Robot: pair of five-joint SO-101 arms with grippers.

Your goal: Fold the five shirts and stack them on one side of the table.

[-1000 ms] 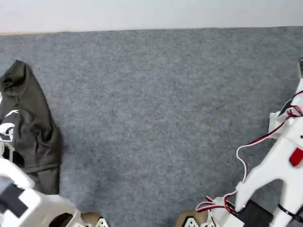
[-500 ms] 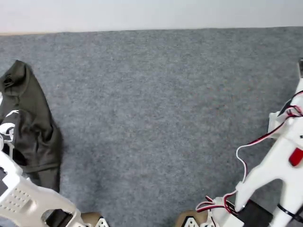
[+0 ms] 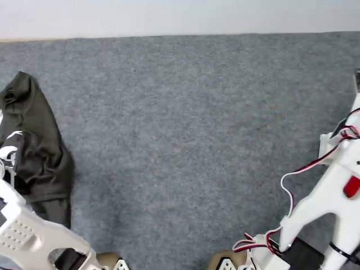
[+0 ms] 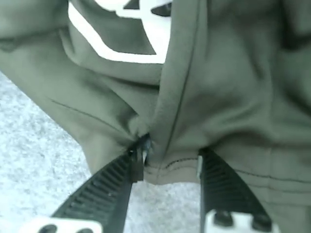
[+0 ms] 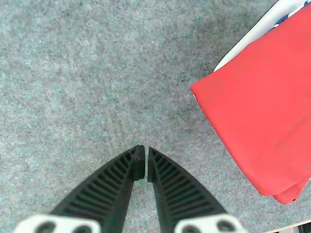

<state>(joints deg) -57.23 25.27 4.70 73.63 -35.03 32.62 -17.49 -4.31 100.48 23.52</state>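
Observation:
A crumpled olive shirt (image 3: 34, 140) with a white print lies at the table's left edge. My left arm (image 3: 22, 236) stands over its near end. In the left wrist view my left gripper (image 4: 167, 162) is open, its fingertips pressed down on either side of a fold at the olive shirt's (image 4: 218, 73) hem. A folded red shirt (image 5: 262, 111) lies on a white one (image 5: 252, 29) beside my right gripper (image 5: 146, 165). That gripper is shut with nothing in it, over bare felt.
Grey felt (image 3: 185, 112) covers the table up to a pale wall at the back. My right arm (image 3: 326, 208) with its red and white wires stands at the near right corner. Broad open felt lies between the two arms.
My left arm has swung and dropped over the near end of the olive shirt, and the cloth there has bunched slightly. The right arm has not moved.

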